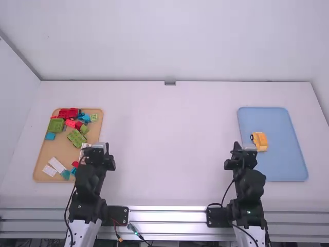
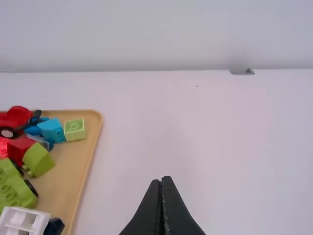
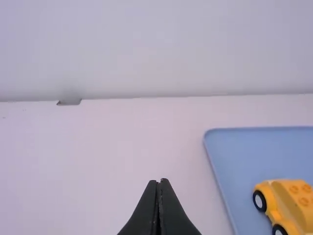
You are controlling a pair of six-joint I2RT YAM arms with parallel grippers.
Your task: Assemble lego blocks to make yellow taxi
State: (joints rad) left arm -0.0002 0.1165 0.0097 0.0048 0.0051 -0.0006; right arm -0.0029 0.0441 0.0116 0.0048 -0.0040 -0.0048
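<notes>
At three o'clock, yellow taxi (image 1: 261, 141) is judged fully assembled; left gripper (image 2: 162, 179) and right gripper (image 3: 159, 181) closed, empty; no further placement required.

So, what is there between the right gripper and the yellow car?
In the right wrist view, bare white table, then the edge and bare floor of the blue tray.

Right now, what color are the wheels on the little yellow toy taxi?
The round wheels are black with white centers; they show best in the right wrist view.
</notes>
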